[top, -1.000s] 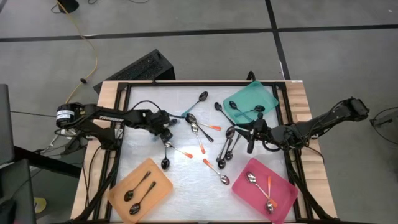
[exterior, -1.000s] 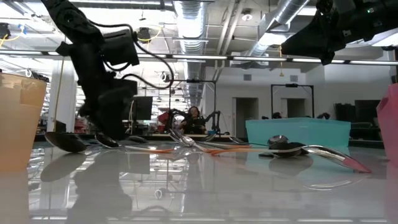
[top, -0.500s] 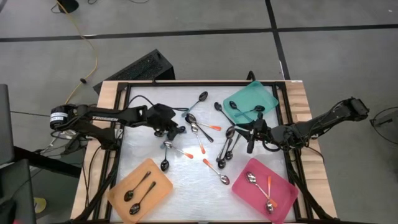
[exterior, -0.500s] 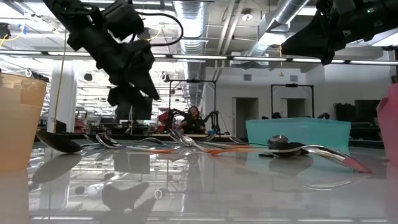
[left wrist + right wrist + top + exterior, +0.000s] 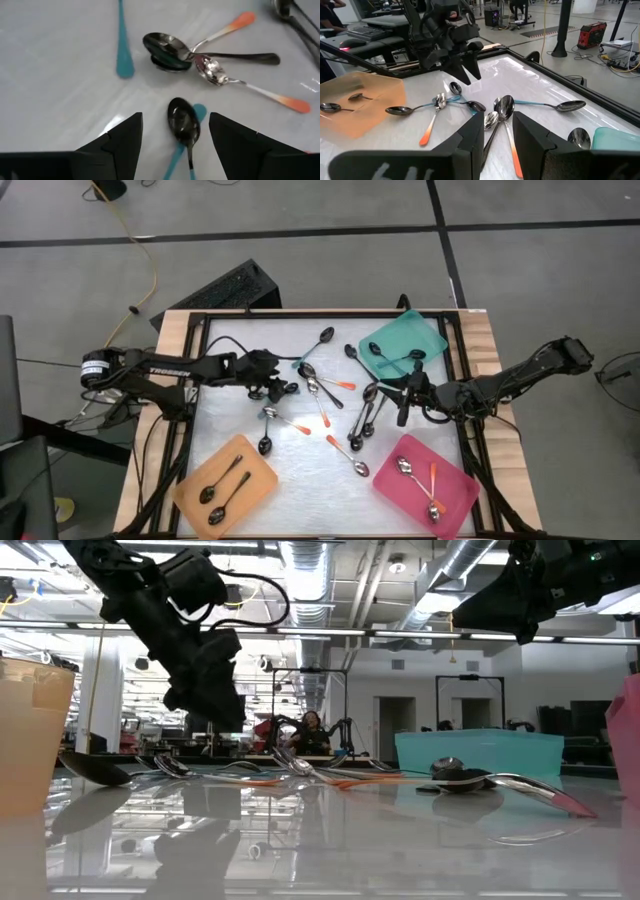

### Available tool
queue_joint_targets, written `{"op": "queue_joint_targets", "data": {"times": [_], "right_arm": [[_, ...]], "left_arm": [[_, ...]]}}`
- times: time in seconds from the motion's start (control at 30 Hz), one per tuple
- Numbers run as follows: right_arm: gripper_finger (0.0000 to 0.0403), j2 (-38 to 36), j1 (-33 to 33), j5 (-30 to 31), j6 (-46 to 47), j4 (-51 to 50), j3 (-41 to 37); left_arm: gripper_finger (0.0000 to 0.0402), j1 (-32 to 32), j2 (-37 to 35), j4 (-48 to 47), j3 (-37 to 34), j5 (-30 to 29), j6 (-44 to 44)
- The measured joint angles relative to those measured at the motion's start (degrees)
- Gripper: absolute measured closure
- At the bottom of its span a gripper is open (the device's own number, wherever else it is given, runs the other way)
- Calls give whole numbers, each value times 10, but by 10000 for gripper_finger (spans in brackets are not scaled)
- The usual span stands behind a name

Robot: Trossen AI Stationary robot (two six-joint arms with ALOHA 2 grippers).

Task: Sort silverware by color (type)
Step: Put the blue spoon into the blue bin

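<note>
One dark-bowled spoon (image 5: pixel 184 120) lies on the tabletop (image 5: pixel 230 420) directly beneath the left end effector (image 5: pixel 175 140), its handle running back between the partly open, empty fingers. The right end effector (image 5: pixel 403 402) waits farther off, partly open, holding nothing.

left pincer (image 5: pixel 205 700) hanging above spoons (image 5: pixel 300 772) on glossy table (image 5: pixel 330 840), teal tray (image 5: pixel 480 753) behind

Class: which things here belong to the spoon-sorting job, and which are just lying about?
Job: loose spoons on the table; orange tray, pink tray and teal tray, each already holding spoons.
Lying about: black keyboard and yellow cable, both beyond the table.
</note>
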Motion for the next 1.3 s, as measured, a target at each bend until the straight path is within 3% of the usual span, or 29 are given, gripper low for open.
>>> {"op": "queue_joint_targets", "data": {"times": [0.37,0.7,1.0,1.3], "right_arm": [[284,22,0,1,2,1,0],[284,119,-16,-12,91,-71,39],[284,184,-54,-16,93,-252,166],[284,239,-97,-38,183,-390,247]], "left_arm": [[187,-25,0,160,0,51,-2],[187,-38,-1,181,0,60,-52],[187,-53,-1,183,0,33,-73],[187,-63,-1,189,0,21,-92]]}}
